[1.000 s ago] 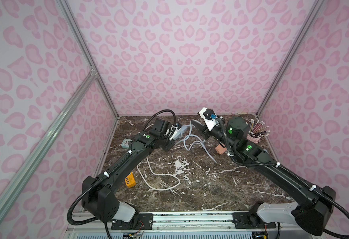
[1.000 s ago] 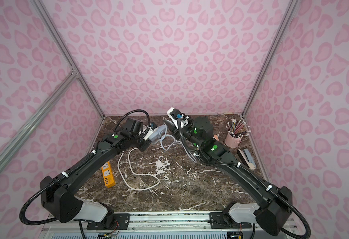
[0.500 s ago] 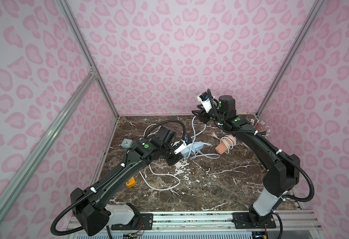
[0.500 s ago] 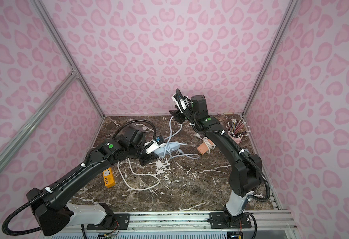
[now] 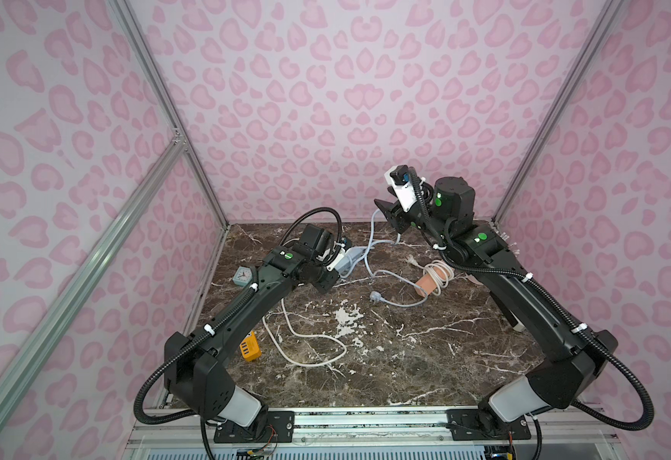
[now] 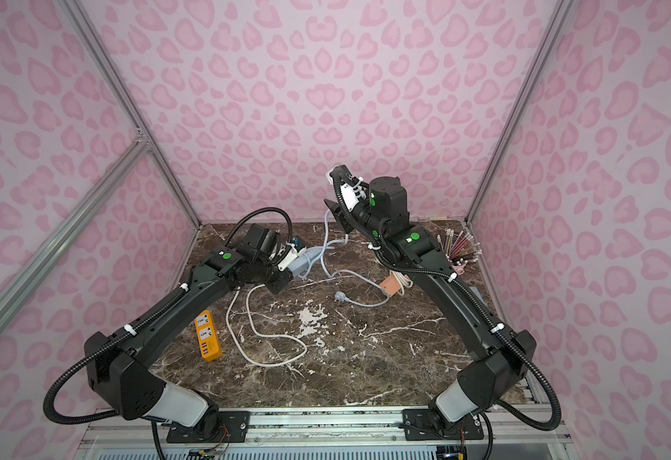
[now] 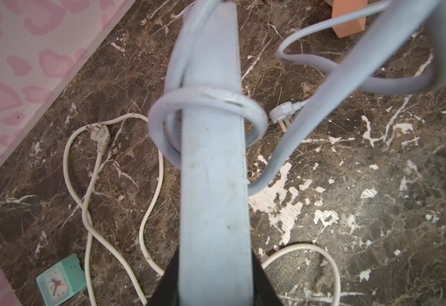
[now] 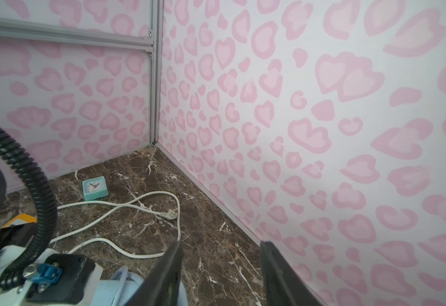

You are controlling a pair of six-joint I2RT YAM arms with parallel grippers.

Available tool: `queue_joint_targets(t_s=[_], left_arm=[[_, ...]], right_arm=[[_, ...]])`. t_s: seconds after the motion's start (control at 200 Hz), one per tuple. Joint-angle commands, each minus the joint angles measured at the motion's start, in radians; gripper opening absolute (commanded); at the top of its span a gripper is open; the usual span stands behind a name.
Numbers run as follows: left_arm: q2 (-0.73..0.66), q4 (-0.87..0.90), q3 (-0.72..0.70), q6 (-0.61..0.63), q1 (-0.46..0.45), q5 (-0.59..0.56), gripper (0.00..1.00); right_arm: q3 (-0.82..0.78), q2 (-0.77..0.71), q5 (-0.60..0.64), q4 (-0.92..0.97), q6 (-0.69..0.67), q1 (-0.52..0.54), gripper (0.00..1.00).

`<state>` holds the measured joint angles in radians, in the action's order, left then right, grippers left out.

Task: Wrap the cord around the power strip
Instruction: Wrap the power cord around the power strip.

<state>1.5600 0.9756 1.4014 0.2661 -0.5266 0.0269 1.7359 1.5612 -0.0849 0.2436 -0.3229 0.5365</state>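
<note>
Over the brown marble counter (image 5: 405, 358), the right claw (image 8: 221, 245) stands half open near the back wall, nothing visible between its tips. The left claw (image 7: 214, 265) has drawn back, clamped on the pale blue plastic power strip (image 7: 211, 172), held off the counter, one loop of grey cord (image 7: 206, 96) around it; more turns needed.

The pale grey-blue power strip (image 7: 214, 185) was raised off the marble bench (image 7: 375, 212), toward the back. Its matching cord (image 7: 208, 96) looped it once, loosely, then trailed to its plug (image 7: 282, 116) lying on the bench.
</note>
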Motion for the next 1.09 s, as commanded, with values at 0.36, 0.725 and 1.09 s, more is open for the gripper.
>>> queue_joint_targets(t_s=[0.36,0.725,1.09], left_arm=[[0.017,0.157,-0.092,-0.094,-0.038,0.100,0.03],[-0.026,0.119,0.022,0.036,-0.071,0.542,0.03],[-0.159,-0.163,0.005,0.183,-0.025,1.022,0.03]], right_arm=[[0.291,0.291,0.244,-0.066,-0.234,-0.027,0.00],[0.513,0.469,-0.096,-0.068,-0.077,-0.117,0.00],[0.541,0.554,-0.386,-0.010,0.050,-0.202,0.00]])
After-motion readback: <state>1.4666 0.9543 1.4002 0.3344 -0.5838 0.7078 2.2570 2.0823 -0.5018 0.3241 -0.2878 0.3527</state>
